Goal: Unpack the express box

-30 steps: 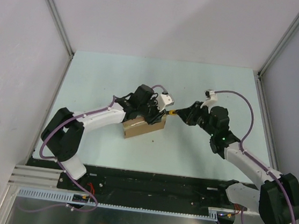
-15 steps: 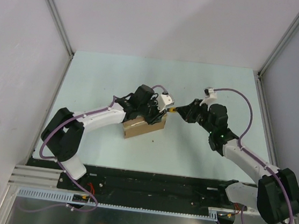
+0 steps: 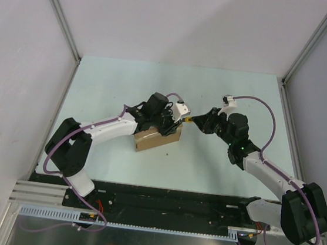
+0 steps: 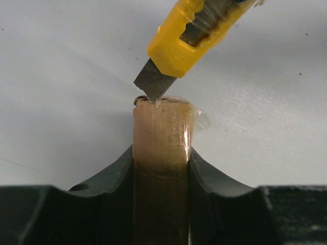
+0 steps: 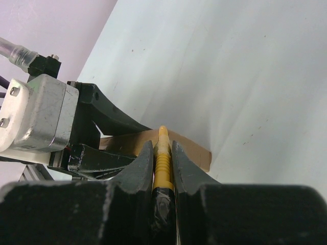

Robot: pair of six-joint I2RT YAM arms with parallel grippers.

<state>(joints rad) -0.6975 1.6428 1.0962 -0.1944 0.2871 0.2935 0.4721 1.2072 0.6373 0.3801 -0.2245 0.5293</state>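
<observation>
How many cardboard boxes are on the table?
1: a small brown cardboard box in the middle, clamped between the left fingers, with a yellow utility knife at its end. None seems hidden.

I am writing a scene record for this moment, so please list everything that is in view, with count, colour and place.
express box: one, brown, middle of the table, between the left arm's jaws.
utility knife: one, yellow with a grey blade, in the right arm's jaws, blade tip at the box's taped end.
tape: one strip, clear, over that box end.
table: one, pale green, under everything.
left arm: one, white and black, jaws shut on the box.
right arm: one, white and black, jaws shut on the knife.
cables: two, purple, one along each arm.
</observation>
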